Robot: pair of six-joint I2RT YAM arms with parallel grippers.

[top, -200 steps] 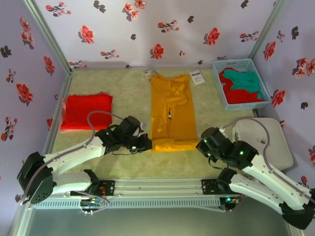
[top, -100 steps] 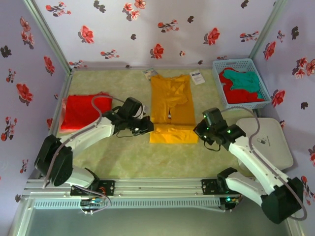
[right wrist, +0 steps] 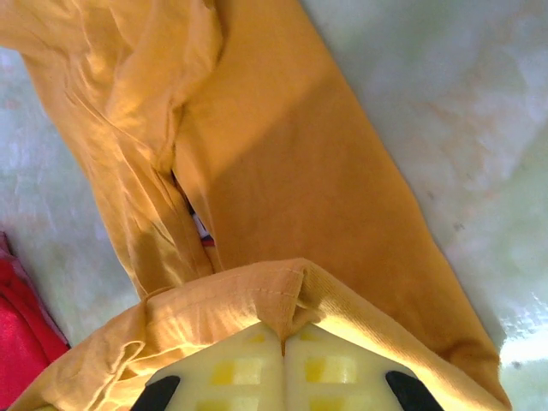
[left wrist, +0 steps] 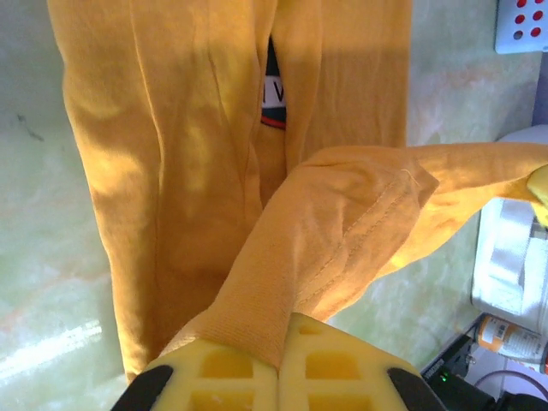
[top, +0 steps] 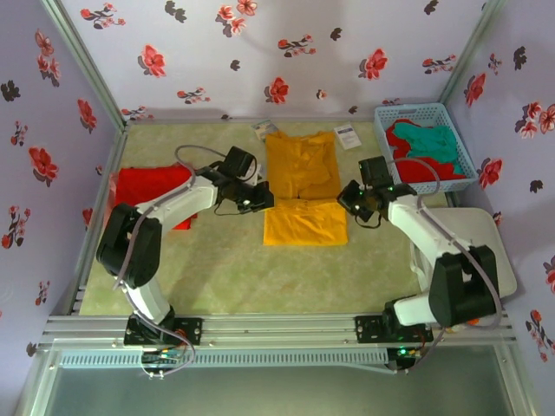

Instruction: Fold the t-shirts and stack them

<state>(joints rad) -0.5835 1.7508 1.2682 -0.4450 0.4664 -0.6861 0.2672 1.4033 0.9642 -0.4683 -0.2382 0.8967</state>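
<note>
Mustard-yellow t-shirt (top: pixel 299 160) is stretching between left gripper (left wrist: pixel 279 366) and right gripper (right wrist: pixel 282 347), each pinching a hem corner for folding.

I work in a test booth, a robot lab rig dressed up to look homely. Flowered wallpaper (top: pixel 199 52) covers walls framed by bare metal posts (top: pixel 82 56). My left arm (top: pixel 173 201) and right arm (top: pixel 421 227) are bolted to an aluminium rail (top: pixel 277 334), with loose cables (top: pixel 165 354), at the table's (top: pixel 217 269) near edge. A yellow shirt (top: pixel 299 165) and a basket (top: pixel 412 109) of shirts (top: pixel 421 169) serve as props.
</note>
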